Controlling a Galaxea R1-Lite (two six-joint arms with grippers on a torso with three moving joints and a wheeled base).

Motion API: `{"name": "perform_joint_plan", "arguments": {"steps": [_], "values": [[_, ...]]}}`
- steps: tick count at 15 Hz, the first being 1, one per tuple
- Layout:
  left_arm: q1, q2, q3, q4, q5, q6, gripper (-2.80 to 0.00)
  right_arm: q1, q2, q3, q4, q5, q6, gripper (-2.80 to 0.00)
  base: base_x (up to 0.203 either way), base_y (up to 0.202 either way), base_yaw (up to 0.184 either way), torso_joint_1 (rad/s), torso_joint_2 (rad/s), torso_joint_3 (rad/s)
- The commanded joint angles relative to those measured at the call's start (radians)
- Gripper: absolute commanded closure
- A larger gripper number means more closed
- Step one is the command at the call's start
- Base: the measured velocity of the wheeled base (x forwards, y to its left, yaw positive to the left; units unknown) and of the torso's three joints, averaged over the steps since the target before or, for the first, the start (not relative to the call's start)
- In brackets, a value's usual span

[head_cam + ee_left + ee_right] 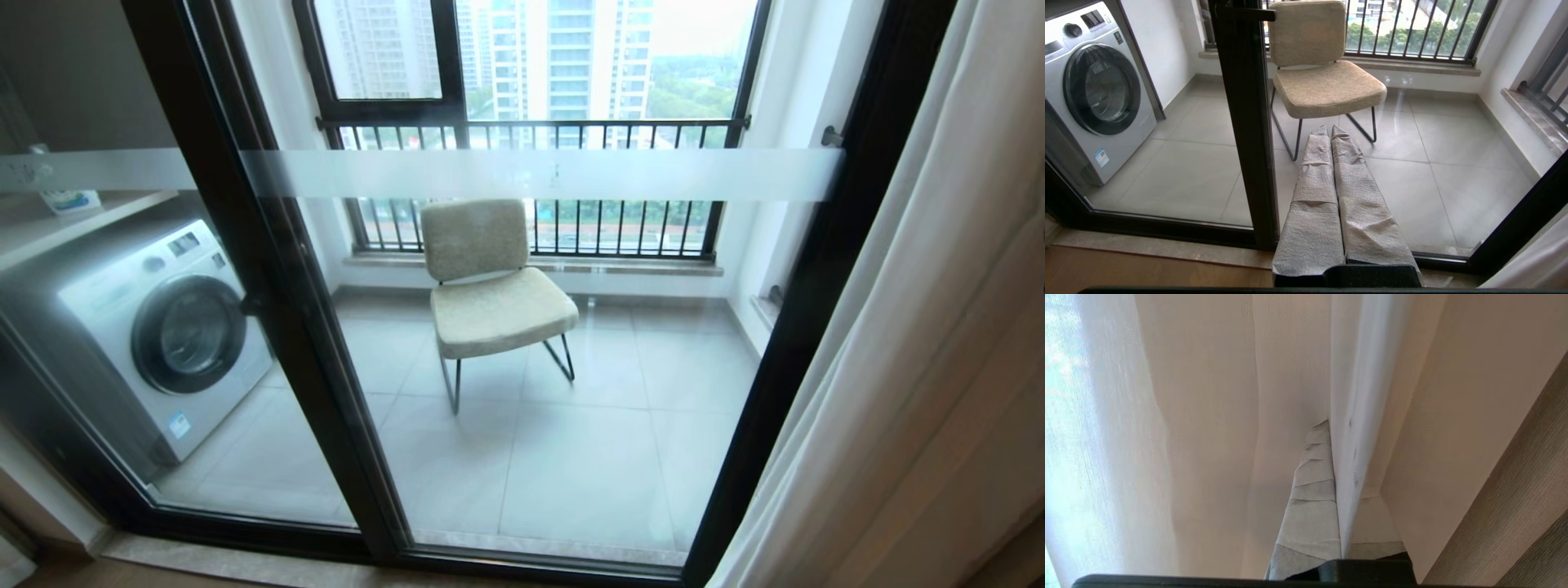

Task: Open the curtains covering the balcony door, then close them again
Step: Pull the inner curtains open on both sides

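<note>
- The balcony door (522, 175), a clear glass pane in a thick black frame with a frosted white band across it, fills most of the head view and stands uncovered.
- The curtains (922, 367) are gathered at the right edge of the head view, just beside the door's right frame member; the pale sheer folds lie on the side toward the glass.
- In the right wrist view, a white sheer fold (1355, 416) runs between the two wrapped fingers of the right gripper (1331, 424), which is clenched on it; one finger (1312, 486) shows plainly, the other is mostly hidden behind the cloth.
- A strip of thicker beige-grey woven drape (1527, 522) shows at the edge of that same view, beside the sheers.
- The right arm does not appear in the head view.
- The left gripper (1329, 130) points toward the lower part of the glass, its two grey-wrapped fingers (1314, 171) pressed together with nothing between them, apart from the curtains.
- Beyond the glass, a beige upholstered chair (490, 286) on thin black legs stands on the tiled balcony floor (588, 457), near the far window.
- A front-loading washing machine (155, 327) sits at the left of the balcony, behind the left pane.
- A black-railed window (531, 131) at the far side looks onto tall residential buildings and trees.
</note>
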Motion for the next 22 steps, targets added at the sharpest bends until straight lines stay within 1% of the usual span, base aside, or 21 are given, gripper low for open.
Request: {"name": "perform_joint_plan", "arguments": {"steps": [1, 3, 5, 8, 10, 12, 14, 17, 19, 22], "values": [[0.0, 0.0, 0.0, 0.0, 0.001, -0.001, 0.0, 0.005, 0.011, -0.009, -0.004, 0.001, -0.001, 0.0, 0.0, 0.0, 0.0, 0.0, 0.0, 0.0], [0.0, 0.0, 0.0, 0.0, 0.001, -0.001, 0.0, 0.03, 0.008, -0.01, -0.006, 0.003, -0.001, 0.0, 0.0, 0.0, 0.0, 0.0, 0.0, 0.0], [0.0, 0.0, 0.0, 0.0, 0.001, -0.001, 0.0, 0.075, 0.002, -0.016, -0.003, 0.002, -0.004, 0.0, 0.0, 0.0, 0.0, 0.0, 0.0, 0.0], [0.0, 0.0, 0.0, 0.0, 0.001, -0.001, 0.0, 0.143, 0.022, -0.069, 0.01, 0.001, -0.007, 0.0, 0.0, 0.0, 0.0, 0.0, 0.0, 0.0], [0.0, 0.0, 0.0, 0.0, 0.001, -0.001, 0.0, 0.169, 0.052, -0.101, 0.012, 0.0, -0.01, 0.0, 0.0, 0.0, 0.0, 0.0, 0.0, 0.0], [0.0, 0.0, 0.0, 0.0, 0.001, -0.001, 0.0, 0.176, 0.088, -0.152, 0.022, 0.0, -0.011, 0.0, 0.0, 0.0, 0.0, 0.0, 0.0, 0.0], [0.0, 0.0, 0.0, 0.0, 0.001, -0.001, 0.0, 0.177, 0.12, -0.222, 0.069, 0.0, -0.011, 0.0, 0.0, 0.0, 0.0, 0.0, 0.0, 0.0], [-0.002, 0.0, 0.0, 0.0, 0.001, -0.001, 0.0, 0.176, 0.184, -0.307, 0.094, 0.0, -0.007, 0.0, 0.0, 0.0, 0.0, 0.0, 0.0, 0.0], [0.0, 0.0, 0.0, 0.0, 0.001, -0.001, 0.0, 0.169, 0.212, -0.335, 0.095, -0.002, -0.005, 0.0, 0.0, 0.0, 0.0, 0.0, 0.0, 0.0], [0.0, 0.0, 0.0, 0.0, 0.001, -0.001, 0.0, 0.119, 0.219, -0.341, 0.098, -0.002, -0.003, 0.0, 0.0, 0.0, 0.0, 0.0, 0.0, 0.0]]}}
